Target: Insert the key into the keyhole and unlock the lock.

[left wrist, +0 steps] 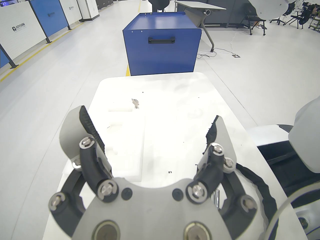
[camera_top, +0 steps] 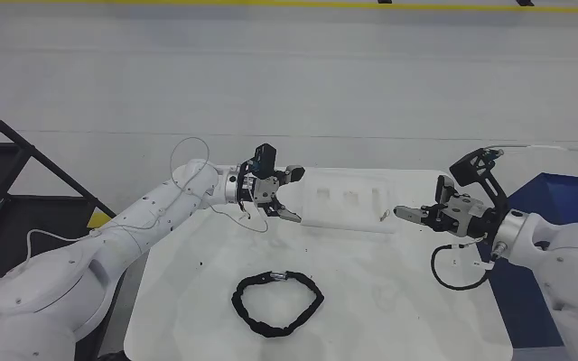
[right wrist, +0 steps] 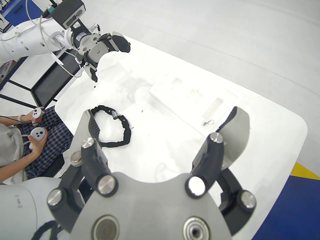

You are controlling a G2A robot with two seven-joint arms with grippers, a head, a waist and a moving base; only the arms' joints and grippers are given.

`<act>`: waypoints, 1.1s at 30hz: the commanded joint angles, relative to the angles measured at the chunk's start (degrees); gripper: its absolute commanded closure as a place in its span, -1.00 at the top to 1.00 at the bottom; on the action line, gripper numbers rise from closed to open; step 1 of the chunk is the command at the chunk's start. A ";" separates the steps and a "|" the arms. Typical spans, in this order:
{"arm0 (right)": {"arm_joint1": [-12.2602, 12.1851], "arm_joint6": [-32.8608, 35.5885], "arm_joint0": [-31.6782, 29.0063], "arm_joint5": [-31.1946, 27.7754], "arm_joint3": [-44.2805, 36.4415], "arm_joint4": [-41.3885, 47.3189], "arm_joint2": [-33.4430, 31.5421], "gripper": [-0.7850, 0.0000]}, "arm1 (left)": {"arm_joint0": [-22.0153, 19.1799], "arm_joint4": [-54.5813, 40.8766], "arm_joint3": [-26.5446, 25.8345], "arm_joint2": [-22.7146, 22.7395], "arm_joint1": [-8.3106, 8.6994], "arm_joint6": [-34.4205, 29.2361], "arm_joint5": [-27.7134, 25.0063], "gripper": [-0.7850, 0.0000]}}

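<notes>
Now, on the white desk with rounded corners [camera_top: 379, 307], toward 6 o'clock: a black fabric-covered chain lock [camera_top: 276, 303] [right wrist: 126, 132], lying flat in a closed loop, with its short metal cylinder at the 12 o'clock side of the loop. Untouched by either arm and well apart from both.

Across the far part of the desk, from about 11 to 2 o'clock: a long white foam tray with rectangular recesses [camera_top: 343, 203] [left wrist: 125, 136] [right wrist: 175, 96]. At its 3 o'clock end, resting on the foam: a small silver metal key on a thin wire ring [camera_top: 384, 216] [left wrist: 135, 103] [right wrist: 208, 122], lying flat and well apart from the lock.

Left jaws: spread wide, holding nothing, hanging over the 9 o'clock end of the foam tray, at about 11 o'clock of the desk.

Right jaws: also spread wide and holding nothing, at about 2 o'clock of the desk, pointing toward 9 o'clock, with the tips high above the desk, well clear of the key. In the right wrist view, a large gap visible between key and nearest pad.

Beyond the desk's 3 o'clock edge, on the floor: a blue metal cabinet with a black handle [left wrist: 160, 48].
</notes>
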State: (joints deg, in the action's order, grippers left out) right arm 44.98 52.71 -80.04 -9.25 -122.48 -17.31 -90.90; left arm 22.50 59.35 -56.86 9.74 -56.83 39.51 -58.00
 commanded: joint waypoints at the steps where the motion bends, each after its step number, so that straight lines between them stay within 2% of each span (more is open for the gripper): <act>1: 0.00 0.00 0.00 0.00 0.00 0.00 0.00 1.00 | 0.00 0.00 0.00 0.00 0.00 0.00 0.00 1.00; 21: 0.00 0.00 0.00 0.00 0.00 0.00 0.00 1.00 | 0.00 0.00 0.00 0.00 0.00 0.00 0.00 1.00; 33: 0.16 -1.54 -7.61 0.76 3.73 -6.50 1.46 1.00 | 0.00 0.00 0.00 0.00 0.00 0.00 0.00 1.00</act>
State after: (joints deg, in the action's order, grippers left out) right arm 45.12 51.26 -86.91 -8.49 -119.03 -23.00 -89.80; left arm 22.50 59.35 -56.86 9.74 -56.83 39.51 -58.00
